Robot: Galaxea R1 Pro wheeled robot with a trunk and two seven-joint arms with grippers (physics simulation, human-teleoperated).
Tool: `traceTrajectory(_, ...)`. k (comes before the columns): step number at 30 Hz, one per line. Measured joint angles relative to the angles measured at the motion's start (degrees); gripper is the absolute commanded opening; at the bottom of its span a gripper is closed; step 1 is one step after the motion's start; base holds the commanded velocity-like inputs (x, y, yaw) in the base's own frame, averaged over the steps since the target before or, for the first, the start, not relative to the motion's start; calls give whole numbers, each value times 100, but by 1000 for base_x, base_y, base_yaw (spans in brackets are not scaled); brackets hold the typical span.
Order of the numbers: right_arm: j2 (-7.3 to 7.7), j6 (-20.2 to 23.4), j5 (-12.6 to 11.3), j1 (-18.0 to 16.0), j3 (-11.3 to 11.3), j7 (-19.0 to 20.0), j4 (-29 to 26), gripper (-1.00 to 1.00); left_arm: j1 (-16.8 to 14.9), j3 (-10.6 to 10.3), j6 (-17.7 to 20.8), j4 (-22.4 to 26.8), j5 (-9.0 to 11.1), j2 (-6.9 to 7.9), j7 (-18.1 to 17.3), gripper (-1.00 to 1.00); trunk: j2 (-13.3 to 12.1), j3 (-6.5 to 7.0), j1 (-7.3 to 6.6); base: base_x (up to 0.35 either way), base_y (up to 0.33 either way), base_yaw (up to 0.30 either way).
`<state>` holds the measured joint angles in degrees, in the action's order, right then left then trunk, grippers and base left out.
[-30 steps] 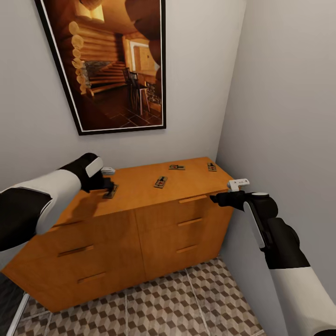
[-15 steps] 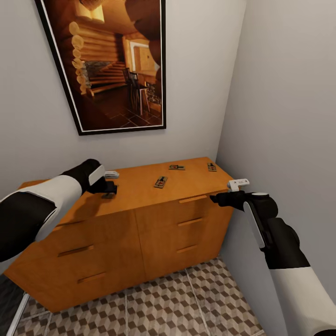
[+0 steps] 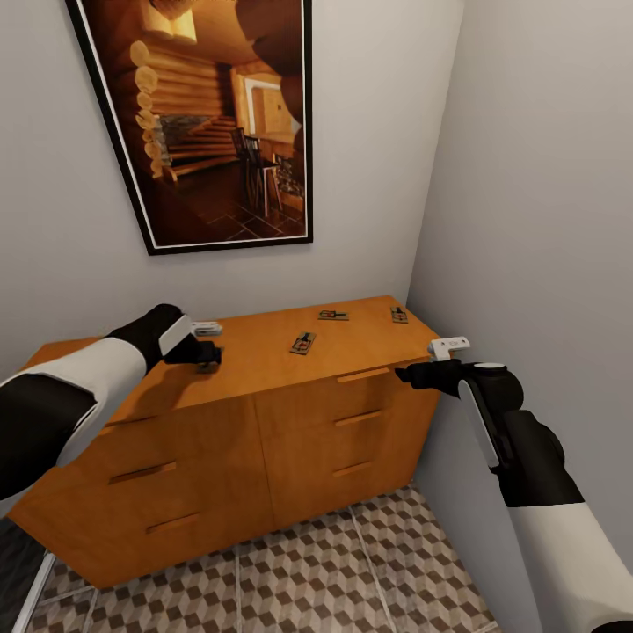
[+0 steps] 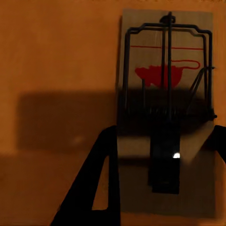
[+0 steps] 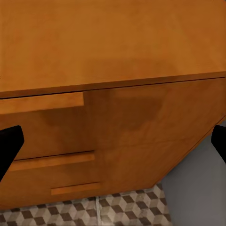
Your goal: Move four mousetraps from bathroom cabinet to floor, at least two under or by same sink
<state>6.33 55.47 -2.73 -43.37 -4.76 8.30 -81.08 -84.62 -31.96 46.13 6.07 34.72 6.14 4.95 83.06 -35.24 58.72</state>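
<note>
Three mousetraps lie on the orange-brown cabinet point(image 3: 255, 365): one mid-top point(image 3: 303, 343), one further back point(image 3: 333, 315), one at the back right corner point(image 3: 399, 314). My left gripper point(image 3: 207, 356) is down on the cabinet top at its left, covering the fourth trap. In the left wrist view that mousetrap point(image 4: 165, 75), with a red mouse print, lies flat between my open left gripper point(image 4: 165, 141), the fingers point(image 4: 94, 188) close to its long edges. My right gripper point(image 3: 403, 374) hangs open at the cabinet's front right corner, holding nothing; its fingertips point(image 5: 9, 146) frame the drawer fronts.
A large framed cabin picture point(image 3: 211, 114) hangs on the wall behind the cabinet. A grey side wall point(image 3: 545, 220) stands close on the right. The cube-patterned bathroom floor point(image 3: 308, 571) runs in front of the drawers with wooden bar handles point(image 3: 141, 472).
My left arm has lowered and drawn slightly left, and its gripper has settled over the leftmost mousetrap, which now is covered in the head view. The right arm has not moved.
</note>
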Motion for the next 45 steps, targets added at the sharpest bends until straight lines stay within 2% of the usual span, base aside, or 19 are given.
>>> traceTrajectory(10, -2, 0, 0, 0, 0, 0, 0, 100, 4, -10, -17, 4, -16, 14, -13, -100, 0, 0, 0, 0, 0, 0)
traceTrajectory(13, 1, 0, 0, -1, 0, 0, 0, 100, -24, -26, -9, -46, -110, 10, -102, -100, -1, 0, 0, 0, 0, 0)
traceTrajectory(14, 1, 0, 0, -2, 0, 0, 0, 100, -64, 4, -2, -139, -78, 8, -149, -100, -1, 0, 0, 0, 0, 0)
traceTrajectory(15, 0, 0, 0, -3, 0, 0, 0, 100, -32, -105, 14, -41, -179, 8, -183, -100, 0, 0, 0, 0, 0, 0)
traceTrajectory(16, 2, 0, 1, -2, 0, 0, 0, 100, 50, 3, 38, 160, -14, 8, -237, -100, -2, -1, 1, 0, 0, 0)
traceTrajectory(18, 3, 0, 0, -1, 0, 2, 0, 100, 53, 11, 170, 649, -10, 10, -278, -100, -1, -1, 1, 0, 0, 0)
traceTrajectory(19, 3, 0, 0, 0, 0, 4, 0, 100, 53, 13, 311, 895, -10, 10, -296, -100, -1, -1, 1, 0, 0, 0)
traceTrajectory(20, 4, 0, 0, -2, 0, 4, 0, 100, 54, 24, 609, 1234, 3, 10, -306, -100, -1, 0, 0, 0, 0, 0)
traceTrajectory(22, 2, 0, -1, -1, 0, 5, 0, 100, 55, 27, 887, 1584, -15, 12, -303, -100, -1, -1, 1, 0, 0, 0)
traceTrajectory(26, -2, 0, -3, 0, 0, 2, 0, 100, 51, 32, 1142, 2178, -27, 28, -291, -100, -1, -1, 1, 0, 0, 0)
traceTrajectory(33, -5, -1, -4, 0, -5, 6, 0, 100, 49, 33, 1218, 2379, -12, 28, -288, -100, -2, -1, 1, 0, 0, 0)
traceTrajectory(38, -5, 0, -4, 0, -175, 3, 0, 100, 53, 36, 1228, 2388, 1, 5, -288, -100, -2, -1, 1, 0, 0, 0)
traceTrajectory(42, -5, 0, -1, 0, -259, 1, -12, 100, 50, 33, 1241, 2389, 8, -60, -290, -100, -2, -1, 1, 0, 0, 0)
traceTrajectory(45, -3, 0, 0, 0, -279, 5, -28, 100, 53, 33, 1251, 2386, 32, -208, -291, -100, -2, -1, 1, 0, 0, 0)
